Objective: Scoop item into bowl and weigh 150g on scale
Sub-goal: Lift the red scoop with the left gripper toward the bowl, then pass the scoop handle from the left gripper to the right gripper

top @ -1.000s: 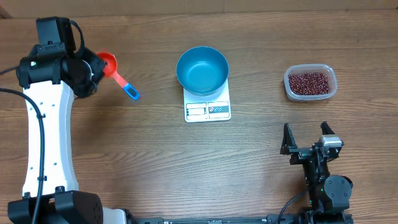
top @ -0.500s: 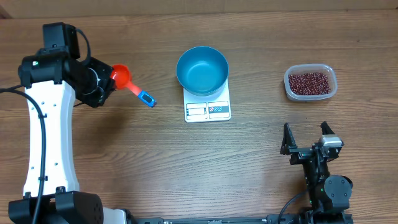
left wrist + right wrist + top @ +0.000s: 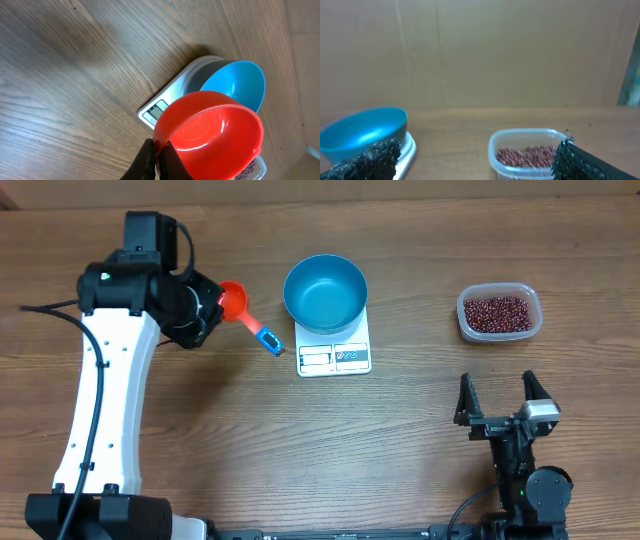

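The left gripper (image 3: 159, 156) is pinching the empty scoop (image 3: 210, 131) tightly by its rim. That thin hold is risking a twist, or the handle clipping the bowl (image 3: 325, 288) sitting on the scale (image 3: 335, 357). The beans (image 3: 497, 312) are lying in the tub (image 3: 537, 307), and the right gripper (image 3: 497, 395) is waiting wide open, holding nothing.

The overhead camera is looking straight down, far enough to take in the whole table (image 3: 400, 480). The left wrist camera is tilting downward, close behind the red scoop (image 3: 210, 135). The right wrist camera is facing level, low across the table. All three are sharing the blue bowl (image 3: 325, 292) on the scale (image 3: 335, 357).
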